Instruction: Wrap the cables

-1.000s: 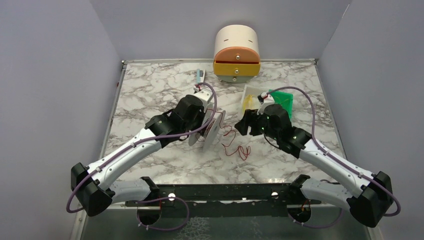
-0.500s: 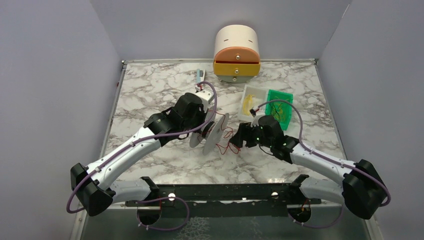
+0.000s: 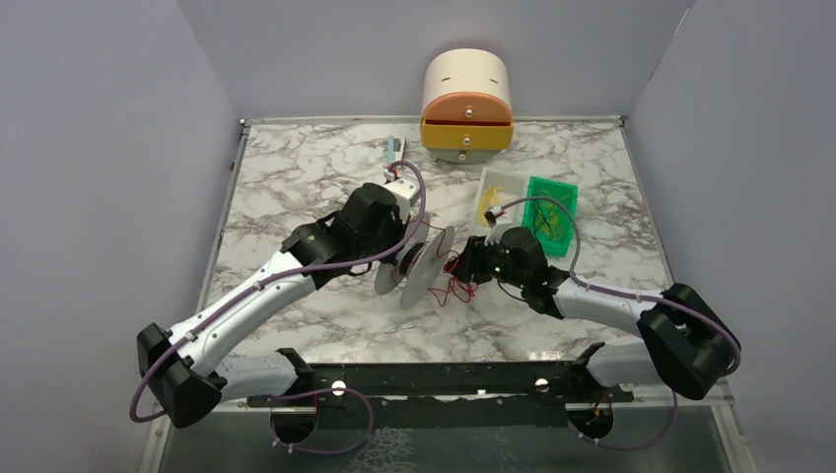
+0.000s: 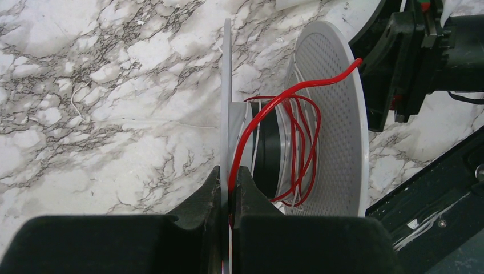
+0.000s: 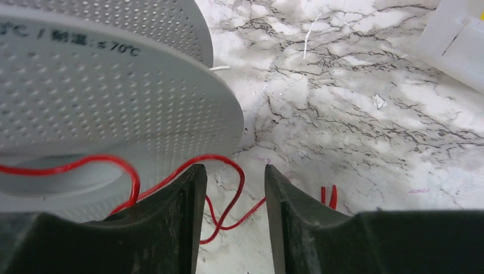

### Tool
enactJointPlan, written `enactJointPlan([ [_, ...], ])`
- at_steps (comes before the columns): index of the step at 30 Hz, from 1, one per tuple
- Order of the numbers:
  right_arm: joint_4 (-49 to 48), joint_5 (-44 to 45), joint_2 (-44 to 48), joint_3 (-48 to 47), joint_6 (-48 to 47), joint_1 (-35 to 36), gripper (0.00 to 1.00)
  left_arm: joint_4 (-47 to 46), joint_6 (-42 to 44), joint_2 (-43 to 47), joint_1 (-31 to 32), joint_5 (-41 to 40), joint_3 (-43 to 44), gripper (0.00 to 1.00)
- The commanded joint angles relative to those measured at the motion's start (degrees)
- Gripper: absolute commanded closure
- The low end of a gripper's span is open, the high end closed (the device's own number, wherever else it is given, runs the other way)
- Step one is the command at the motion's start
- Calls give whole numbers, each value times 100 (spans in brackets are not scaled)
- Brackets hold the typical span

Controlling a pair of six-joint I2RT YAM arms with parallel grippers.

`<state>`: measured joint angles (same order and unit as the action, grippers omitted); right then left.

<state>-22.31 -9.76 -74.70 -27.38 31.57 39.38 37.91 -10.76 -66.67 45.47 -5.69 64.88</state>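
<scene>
A white perforated spool [image 3: 422, 264] with a black hub is held off the table at centre. My left gripper [image 3: 399, 258] [image 4: 230, 188] is shut on the spool's thin near flange [image 4: 226, 103], with a red wire pinched alongside it. Thin red cable [image 4: 297, 123] is looped a few turns round the hub, and its loose curls [image 3: 455, 286] lie on the marble right of the spool. My right gripper [image 3: 467, 264] [image 5: 235, 181] is open just right of the spool [image 5: 114, 74], its fingertips [image 5: 188, 194] straddling a red cable loop [image 5: 228, 200] hanging in the air off the spool.
A cream and orange drawer unit [image 3: 466, 105] stands at the back. A clear tray with yellow wires [image 3: 495, 200] and a green tray [image 3: 552, 215] lie behind my right arm. A small white device [image 3: 395, 150] lies at back centre. A black rail [image 3: 434, 379] runs along the near edge.
My right gripper has swung left and down from near the green tray to the spool's right side. The loose red cable has been gathered closer to the spool. The left arm has barely moved.
</scene>
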Motion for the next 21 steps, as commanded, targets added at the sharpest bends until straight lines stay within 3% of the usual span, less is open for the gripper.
enactJointPlan([
  [1, -531, 194, -208, -91, 31, 9, 61, -227, -117, 284, -13, 169, 93, 100],
  [7, -342, 612, -66, -159, -103, -1, 97, -167, -119, 477, -14, 166, 144, 100],
  [13, 47, 1298, 492, -235, -206, -7, 99, -101, -80, 636, -17, 237, 241, 100],
  [21, 1315, 2688, 1289, -962, -494, -68, 99, 183, 57, 835, -12, 163, 281, 100],
])
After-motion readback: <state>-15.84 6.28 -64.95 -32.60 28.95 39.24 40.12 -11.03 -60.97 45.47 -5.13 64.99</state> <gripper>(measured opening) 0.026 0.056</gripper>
